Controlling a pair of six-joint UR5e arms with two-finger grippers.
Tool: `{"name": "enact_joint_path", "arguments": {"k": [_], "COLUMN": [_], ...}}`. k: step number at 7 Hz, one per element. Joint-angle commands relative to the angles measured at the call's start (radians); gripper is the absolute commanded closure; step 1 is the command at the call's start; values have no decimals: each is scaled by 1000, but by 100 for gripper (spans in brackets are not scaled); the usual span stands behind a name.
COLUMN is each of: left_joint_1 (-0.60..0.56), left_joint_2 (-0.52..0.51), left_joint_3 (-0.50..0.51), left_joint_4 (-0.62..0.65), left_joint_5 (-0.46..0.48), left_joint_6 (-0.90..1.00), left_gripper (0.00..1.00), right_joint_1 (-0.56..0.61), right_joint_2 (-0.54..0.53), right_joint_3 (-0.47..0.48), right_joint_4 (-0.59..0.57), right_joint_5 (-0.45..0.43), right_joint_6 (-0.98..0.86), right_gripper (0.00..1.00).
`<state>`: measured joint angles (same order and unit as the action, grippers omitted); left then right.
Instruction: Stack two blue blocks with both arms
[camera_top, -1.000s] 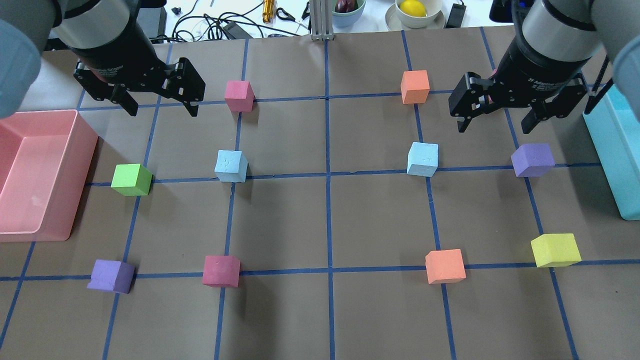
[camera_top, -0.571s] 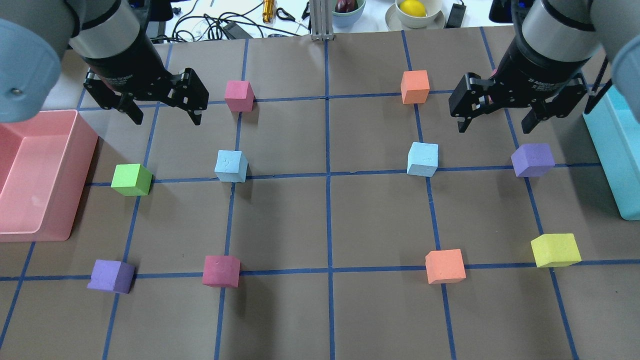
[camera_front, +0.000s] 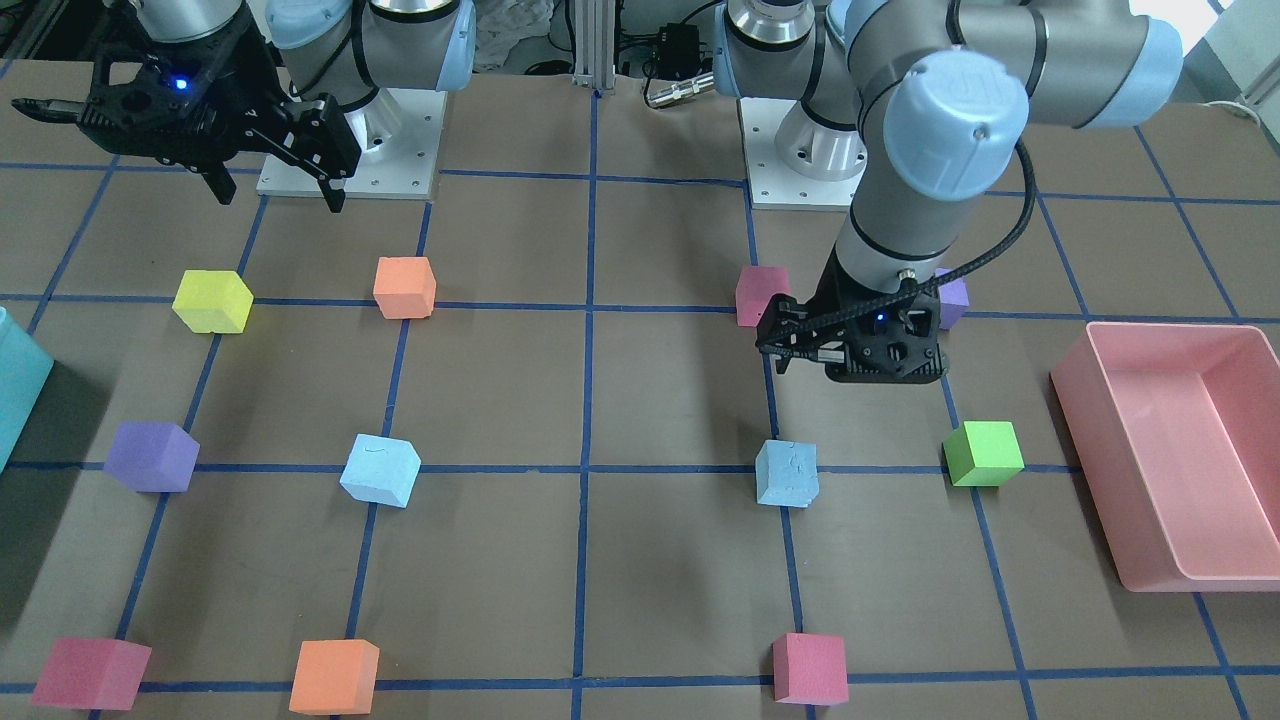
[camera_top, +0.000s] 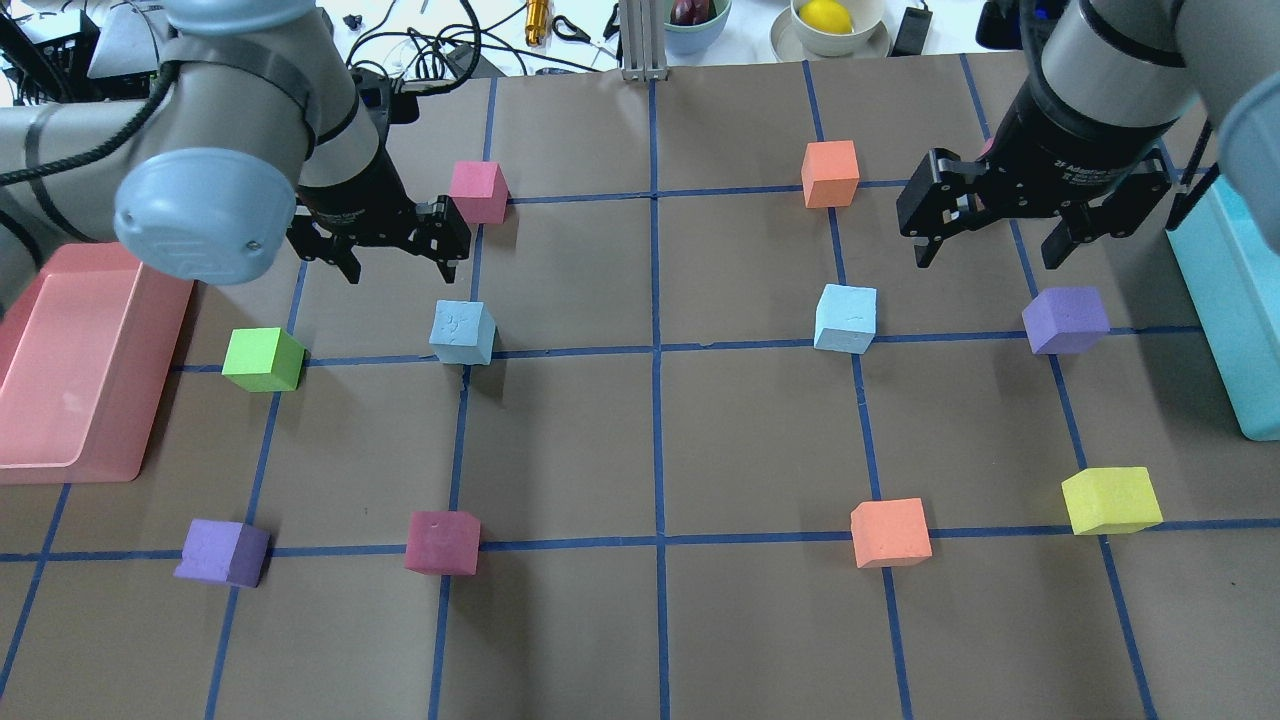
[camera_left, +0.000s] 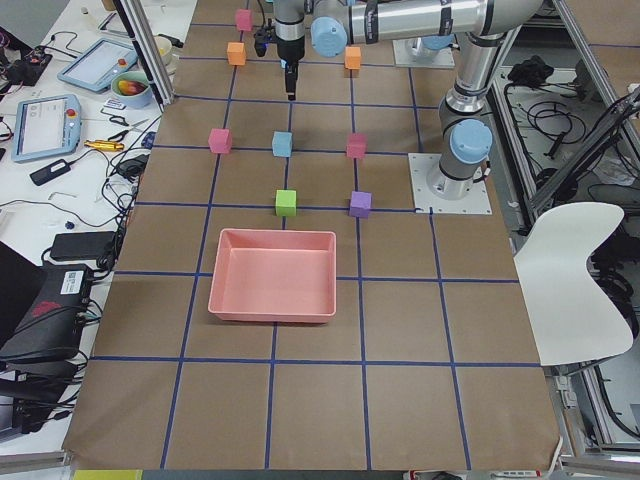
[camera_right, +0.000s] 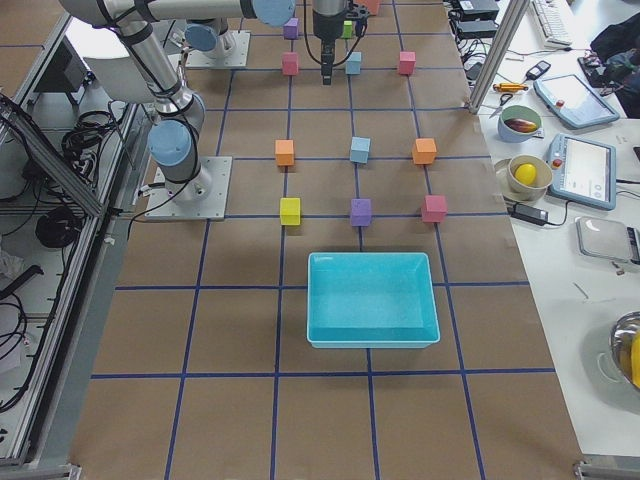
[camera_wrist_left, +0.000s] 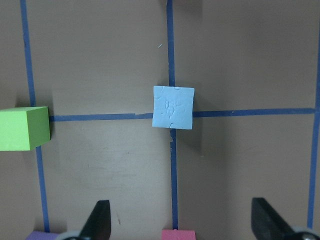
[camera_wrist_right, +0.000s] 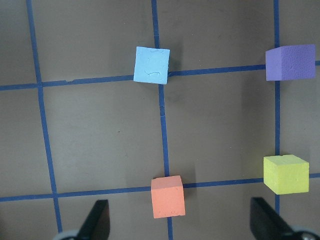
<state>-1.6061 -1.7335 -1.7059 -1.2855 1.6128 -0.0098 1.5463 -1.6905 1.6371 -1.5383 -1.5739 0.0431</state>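
In the front-facing view, your left pincer (camera_front: 850, 372) hangs open and empty above the counter (camera_front: 650, 400). The left-side blue block (camera_front: 787, 473) rests on the counter just below it in frame, untouched. Your right pincer (camera_front: 278, 195) is held high, its jaws also apart. The right-side blue block (camera_front: 380, 470) lies well apart from it, past an orange cube (camera_front: 404, 287).

From overhead, the left pincer's spread tips show just above the left-side blue block, clear of it. A green cube (camera_top: 262, 359) lies near, off to the pincer's outer side. The right pincer hangs spread and empty, with its block low and inward of the tips.

On the left wrist camera, both fingertips (camera_wrist_left: 98, 220) frame a wide gap. The block sits ahead, about centred between them, on a tape crossing (camera_wrist_left: 171, 50).

On the right wrist camera, the tips stand wide. The right-side blue block lies far ahead, nearer the left fingertip's line.
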Motion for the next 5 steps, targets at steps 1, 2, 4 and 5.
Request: {"name": "enact_joint_path", "arguments": {"k": [1, 2, 4, 5], "left_joint_1": [0, 0, 0, 0], "left_joint_2": [-93, -144, -202, -216], "left_joint_3": [-44, -44, -46, -54], "left_joint_4": [133, 170, 212, 216], "left_joint_5": [-2, -2, 1, -1], "left_joint_6": [14, 17, 45, 56], "left_gripper": [0, 0, 0, 0], "right_joint_1": [0, 0, -2, 0], "right_joint_2": [0, 9, 50, 107], "right_joint_3": [3, 7, 43, 46], "right_joint_4": [0, 12, -11, -55], "right_joint_5": [0, 3, 5, 6], "right_joint_6": [3, 1, 9, 6], "right_gripper": [0, 0, 0, 0]}}
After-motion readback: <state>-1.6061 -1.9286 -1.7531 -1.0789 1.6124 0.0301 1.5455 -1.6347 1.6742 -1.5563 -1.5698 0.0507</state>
